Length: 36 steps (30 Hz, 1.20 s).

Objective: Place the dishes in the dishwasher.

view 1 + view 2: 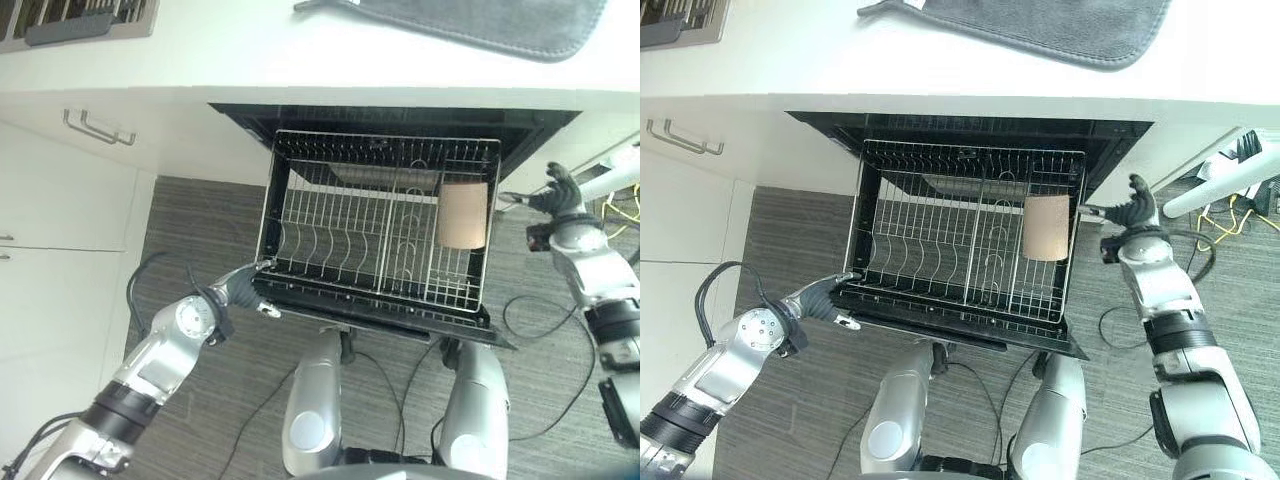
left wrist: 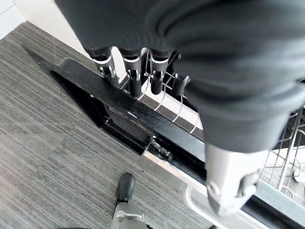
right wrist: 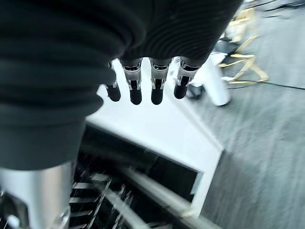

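Grey striped floor, white counter, grey mat

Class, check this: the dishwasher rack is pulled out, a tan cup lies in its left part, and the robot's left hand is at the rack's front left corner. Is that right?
Not quite. The tan cup lies in the right part of the rack, not the left, as the left eye view shows. The rack is pulled out of the dishwasher, and the left hand is at its front left corner, fingers straight.
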Tool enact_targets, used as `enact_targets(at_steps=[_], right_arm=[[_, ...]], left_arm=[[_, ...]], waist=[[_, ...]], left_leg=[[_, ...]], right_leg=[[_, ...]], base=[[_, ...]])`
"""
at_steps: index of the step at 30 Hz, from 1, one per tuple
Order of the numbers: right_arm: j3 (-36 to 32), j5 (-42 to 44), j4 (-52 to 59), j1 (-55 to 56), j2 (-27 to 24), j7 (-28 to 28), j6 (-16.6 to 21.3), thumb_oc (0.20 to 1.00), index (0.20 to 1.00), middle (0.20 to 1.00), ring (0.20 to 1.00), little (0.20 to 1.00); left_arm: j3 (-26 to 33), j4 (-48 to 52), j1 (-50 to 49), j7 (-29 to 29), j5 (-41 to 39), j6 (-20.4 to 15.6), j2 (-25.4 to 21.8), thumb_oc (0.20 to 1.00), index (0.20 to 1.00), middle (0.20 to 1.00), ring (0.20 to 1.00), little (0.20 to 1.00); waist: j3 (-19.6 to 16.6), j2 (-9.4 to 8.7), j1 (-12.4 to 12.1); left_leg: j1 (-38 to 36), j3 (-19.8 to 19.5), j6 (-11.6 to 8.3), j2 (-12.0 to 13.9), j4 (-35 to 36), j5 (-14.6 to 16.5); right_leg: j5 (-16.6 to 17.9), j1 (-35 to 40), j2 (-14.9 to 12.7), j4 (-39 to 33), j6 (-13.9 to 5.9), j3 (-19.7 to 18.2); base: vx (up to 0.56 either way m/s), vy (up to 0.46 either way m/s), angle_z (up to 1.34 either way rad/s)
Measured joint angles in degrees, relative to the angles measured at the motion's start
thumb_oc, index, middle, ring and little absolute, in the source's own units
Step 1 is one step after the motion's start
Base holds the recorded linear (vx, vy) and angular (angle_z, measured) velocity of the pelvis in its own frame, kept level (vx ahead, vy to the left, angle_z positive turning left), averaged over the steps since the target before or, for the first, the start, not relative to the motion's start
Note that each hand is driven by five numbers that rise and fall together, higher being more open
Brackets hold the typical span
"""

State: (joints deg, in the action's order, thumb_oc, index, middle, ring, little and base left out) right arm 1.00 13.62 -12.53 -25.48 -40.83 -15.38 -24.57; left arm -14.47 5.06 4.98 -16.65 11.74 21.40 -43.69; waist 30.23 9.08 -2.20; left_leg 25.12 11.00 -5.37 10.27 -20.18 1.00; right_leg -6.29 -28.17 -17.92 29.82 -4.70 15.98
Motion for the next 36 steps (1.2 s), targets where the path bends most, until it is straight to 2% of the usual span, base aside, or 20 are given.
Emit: enact_targets(at_steps=[1, 3, 4, 5, 8, 11, 12, 14, 18, 20, 22, 24, 25, 26, 27, 28, 30, 34, 36], right_arm=[[-2.2, 0.3, 5.1, 5.9, 0.0, -0.5, 0.0, 1.0, 1.0, 1.0, 1.0, 1.0], [-3.4, 1.3, 6.1, 9.2, 0.1, -0.6, -0.4, 1.0, 1.0, 1.0, 1.0, 1.0], [-4.4, 2.0, 11.2, 12.0, 0.1, -0.6, -0.8, 1.0, 1.0, 1.0, 1.0, 1.0], [-4.5, 2.5, 17.1, 15.4, 1.0, -0.5, -0.6, 1.0, 1.0, 1.0, 1.0, 1.0], [-4.8, 4.7, 24.4, 19.7, 5.6, 0.4, 0.4, 1.0, 1.0, 1.0, 1.0, 1.0], [-6.4, 6.7, 29.3, 23.2, 6.1, 4.3, 3.2, 1.0, 1.0, 1.0, 1.0, 1.0], [-7.2, 7.5, 33.1, 26.0, 6.2, 6.5, 5.6, 1.0, 1.0, 1.0, 1.0, 1.0], [-7.3, 7.8, 33.7, 28.3, 8.8, 8.8, 9.8, 1.0, 1.0, 1.0, 1.0, 1.0], [-8.9, 7.7, 35.6, 27.7, 10.5, 10.0, 17.5, 1.0, 1.0, 1.0, 1.0, 1.0], [-9.9, 7.7, 35.6, 27.3, 10.6, 10.0, 19.4, 1.0, 1.0, 1.0, 1.0, 1.0], [-10.7, 7.7, 35.5, 28.2, 11.4, 9.7, 19.5, 1.0, 1.0, 1.0, 1.0, 1.0], [-11.5, 7.7, 34.8, 31.2, 12.9, 9.2, 20.2, 1.0, 1.0, 1.0, 1.0, 1.0], [-12.2, 7.7, 33.7, 31.7, 13.7, 9.1, 20.3, 1.0, 1.0, 1.0, 1.0, 1.0], [-12.9, 7.7, 30.7, 32.9, 14.8, 8.4, 20.4, 1.0, 1.0, 1.0, 1.0, 1.0], [-12.9, 7.7, 26.3, 35.6, 15.0, 7.5, 20.5, 1.0, 1.0, 1.0, 1.0, 1.0], [-13.0, 7.0, 21.9, 36.5, 15.2, 7.1, 20.6, 1.0, 1.0, 1.0, 1.0, 1.0], [-13.0, 5.2, 15.7, 39.0, 16.1, 5.9, 20.5, 1.0, 1.0, 1.0, 1.0, 1.0], [-15.0, 2.8, 1.9, 40.7, 18.1, 5.4, 20.5, 1.0, 1.0, 1.0, 1.0, 1.0], [-14.8, 2.1, -3.9, 41.0, 20.3, 5.5, 20.0, 1.0, 1.0, 1.0, 1.0, 1.0]], left_arm=[[2.2, 1.2, -2.6, 1.6, -1.1, 0.0, 0.1, 1.0, 1.0, 1.0, 1.0, 1.0], [3.5, 1.3, -3.7, 3.5, -2.3, -0.4, 0.6, 1.0, 1.0, 1.0, 1.0, 1.0], [5.1, 2.7, -5.9, 5.5, -4.5, -1.7, 1.4, 1.0, 1.0, 1.0, 1.0, 1.0], [7.6, 4.4, -8.8, 8.2, -7.3, -4.3, 3.1, 1.0, 1.0, 1.0, 1.0, 1.0], [11.4, 8.5, -11.1, 12.8, -11.0, -9.8, 5.4, 1.0, 1.0, 1.0, 1.0, 1.0], [15.7, 10.9, -12.4, 19.2, -14.1, -18.1, 6.7, 1.0, 1.0, 1.0, 1.0, 1.0], [18.9, 12.9, -13.9, 22.2, -15.9, -22.9, 8.8, 1.0, 1.0, 1.0, 1.0, 1.0], [20.1, 14.1, -13.5, 26.6, -18.2, -29.3, 10.9, 1.0, 1.0, 1.0, 1.0, 1.0], [23.8, 16.4, -10.1, 32.2, -19.7, -37.0, 13.9, 1.0, 1.0, 1.0, 1.0, 1.0], [23.8, 16.4, -9.4, 33.2, -19.7, -38.6, 14.0, 1.0, 1.0, 1.0, 1.0, 1.0], [23.9, 16.3, -9.9, 34.6, -20.1, -39.0, 14.3, 1.0, 1.0, 1.0, 1.0, 1.0], [25.0, 16.2, -12.8, 35.4, -20.8, -39.1, 14.8, 1.0, 1.0, 1.0, 1.0, 1.0], [25.2, 15.9, -13.5, 35.9, -21.0, -39.1, 15.4, 1.0, 1.0, 1.0, 1.0, 1.0], [25.4, 14.2, -14.8, 36.6, -22.0, -39.6, 16.9, 1.0, 1.0, 1.0, 1.0, 1.0], [26.3, 9.8, -17.5, 38.2, -22.3, -40.0, 18.3, 1.0, 1.0, 1.0, 1.0, 1.0], [26.8, 6.3, -18.3, 39.3, -23.1, -40.0, 19.7, 1.0, 1.0, 1.0, 1.0, 1.0], [27.3, 1.2, -20.8, 40.7, -24.3, -39.4, 21.7, 1.0, 1.0, 1.0, 1.0, 1.0], [29.4, -13.2, -23.6, 41.6, -28.8, -39.1, 25.3, 1.0, 1.0, 1.0, 1.0, 1.0], [29.6, -19.6, -23.9, 41.5, -31.6, -38.4, 27.8, 1.0, 1.0, 1.0, 1.0, 1.0]], waist=[[0.3, -0.56, 0.7], [0.4, -0.68, 1.5], [0.5, -0.87, 1.4], [0.7, -1.37, 1.8], [0.7, -3.01, 2.0], [0.7, -4.21, 2.3], [0.7, -5.12, 2.1], [0.6, -6.41, 2.7], [0.6, -7.2, 2.7], [0.5, -7.33, 3.1], [0.0, -7.56, 3.2], [-5.5, -8.39, 3.2], [-6.5, -8.37, 3.3], [-9.9, -8.31, 3.3], [-15.9, -8.44, 3.2], [-16.8, -8.31, 3.3], [-21.4, -8.27, 3.3], [-25.1, -8.36, 3.3], [-26.2, -8.56, 3.3]], left_leg=[[0.0, 0.4, 0.07, 0.3, -0.2, 0.1], [0.0, 0.4, 0.12, 0.5, -0.3, 0.2], [0.1, 0.4, 0.33, 0.7, -0.2, 0.3], [0.3, 0.5, 0.3, 1.0, -0.2, 0.3], [0.4, 0.4, 0.12, 1.7, -0.2, 0.2], [0.6, 0.3, -0.13, 2.6, 0.0, 0.0], [0.0, 0.4, -0.4, 2.7, 0.2, -0.2], [-2.8, 0.2, -0.99, 2.9, 1.6, -0.6], [-7.4, 0.5, -2.11, 3.9, 4.2, -1.3], [-9.0, 0.5, -2.16, 4.0, 5.2, -1.3], [-12.1, 0.8, -2.61, 4.3, 7.3, -1.7], [-15.0, 2.0, -3.6, 4.5, 10.6, -2.5], [-17.6, 2.2, -3.87, 4.5, 12.2, -2.8], [-20.3, 2.7, -4.0, 4.4, 14.3, -2.9], [-22.3, 3.7, -4.03, 4.1, 16.4, -2.9], [-25.4, 4.0, -4.02, 3.8, 18.4, -2.9], [-27.3, 4.6, -4.02, 3.1, 20.6, -2.9], [-31.4, 5.4, -3.57, 1.7, 24.5, -3.4], [-32.7, 5.4, -3.63, 1.5, 25.0, -3.4]], right_leg=[[0.1, -0.1, 0.3, 0.1, -0.01, -0.4], [0.1, -0.4, 0.5, 0.3, 0.08, -0.5], [-0.2, -0.8, 0.6, 0.4, 0.16, -0.8], [-0.2, -1.2, 1.0, 0.6, 0.26, -1.0], [-1.1, -1.7, 1.6, 1.8, 0.8, -1.0], [-1.4, -2.0, 2.4, 2.2, 1.17, -0.7], [-1.4, -1.8, 2.6, 2.1, 1.33, -0.7], [-2.0, 1.1, 3.1, 1.7, 1.52, 0.3], [-1.7, 5.8, 4.6, -0.9, 1.63, 0.9], [-1.7, 7.5, 5.0, -1.8, 1.61, 1.4], [-1.4, 10.5, 5.6, -4.1, 1.5, 1.7], [-0.7, 13.0, 6.8, -7.1, 1.1, 1.9], [-0.3, 15.7, 7.4, -9.0, 0.85, 2.0], [0.4, 18.6, 8.2, -12.2, 0.29, 2.1], [1.3, 21.2, 8.6, -16.2, -0.66, 2.1], [2.4, 24.5, 8.8, -19.2, -1.11, 2.2], [3.4, 27.0, 8.8, -22.9, -1.97, 2.5], [8.0, 34.0, 9.0, -33.1, -3.16, 3.5], [8.8, 35.9, 9.2, -34.9, -3.28, 3.7]], base=[[0.02, -0.008, -0.17], [0.02, -0.031, -0.07], [0.02, -0.043, -0.08], [0.02, -0.076, -0.1], [0.01, -0.075, -0.04], [0.02, -0.09, -0.03], [0.01, -0.1, -0.04], [0.01, -0.117, 0.05], [0.02, -0.092, -0.04], [0.07, -0.07, 0.02], [0.09, -0.064, -0.04], [0.13, -0.071, -0.13], [0.12, -0.052, -0.14], [0.2, -0.059, -0.11], [0.18, -0.037, -0.13], [0.19, -0.032, -0.09], [0.1, -0.005, -0.01], [0.09, -0.004, 0.02], [0.06, -0.003, 0.02]])
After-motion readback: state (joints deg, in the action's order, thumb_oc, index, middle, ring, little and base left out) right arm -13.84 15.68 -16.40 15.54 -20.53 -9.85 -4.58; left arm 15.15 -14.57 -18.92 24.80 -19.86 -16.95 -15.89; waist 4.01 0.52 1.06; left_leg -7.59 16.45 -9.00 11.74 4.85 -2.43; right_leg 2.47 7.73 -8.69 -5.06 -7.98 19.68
